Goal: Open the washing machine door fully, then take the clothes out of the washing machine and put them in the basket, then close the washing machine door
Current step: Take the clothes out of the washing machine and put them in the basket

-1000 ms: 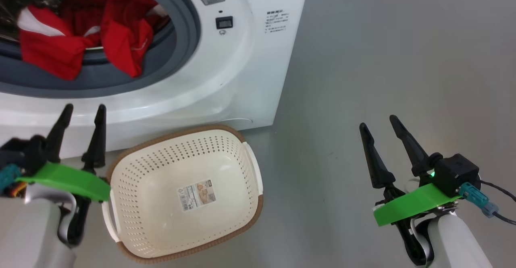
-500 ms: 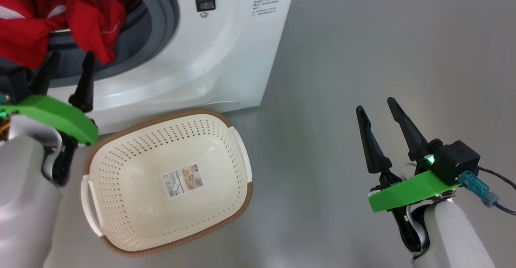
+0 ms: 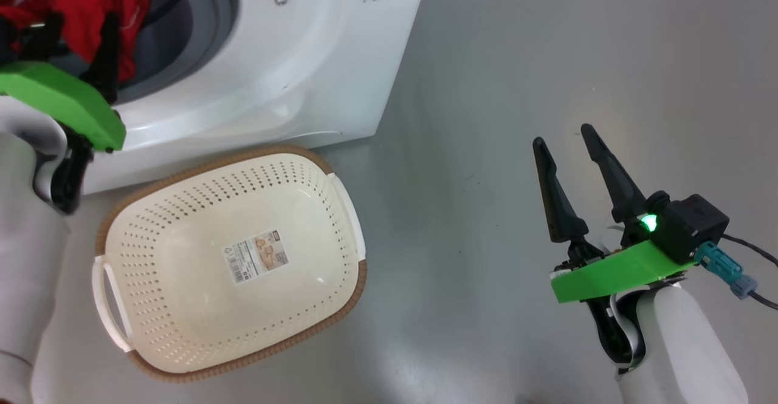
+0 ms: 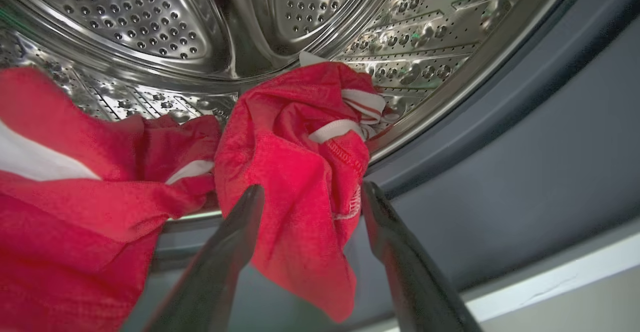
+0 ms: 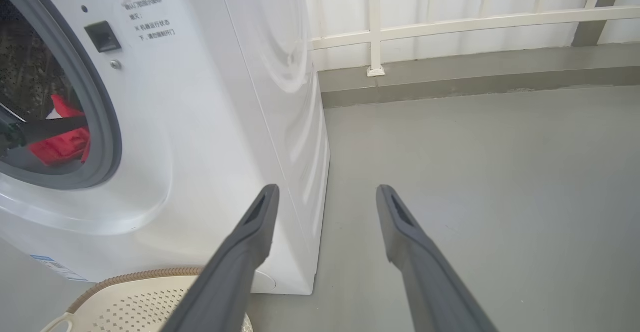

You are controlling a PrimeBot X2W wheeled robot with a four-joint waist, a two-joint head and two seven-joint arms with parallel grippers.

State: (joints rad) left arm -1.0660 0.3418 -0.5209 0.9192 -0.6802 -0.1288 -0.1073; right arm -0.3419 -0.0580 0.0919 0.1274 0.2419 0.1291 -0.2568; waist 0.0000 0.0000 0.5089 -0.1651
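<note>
Left gripper [image 4: 310, 197]: jaws spread wide at the drum mouth, straddling a hanging fold of the clothes [image 4: 295, 162], not clenched; contact with the cloth cannot be told. Washing machine [image 3: 292, 70] stands open, with bare floor [image 3: 486, 58] to its right. Basket [image 3: 152, 307] sits just before it. Right gripper [image 3: 562, 136] is spread over the floor, holding nothing.

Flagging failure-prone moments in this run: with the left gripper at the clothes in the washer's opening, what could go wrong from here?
1. The left gripper, jaws open, straddles only a hanging fold of the clothes; a thin pinch could slip, or leave the second red piece draped on the gasket.
2. The basket sits mostly right of the opening, so cloth dropped early may land on the floor.
</note>
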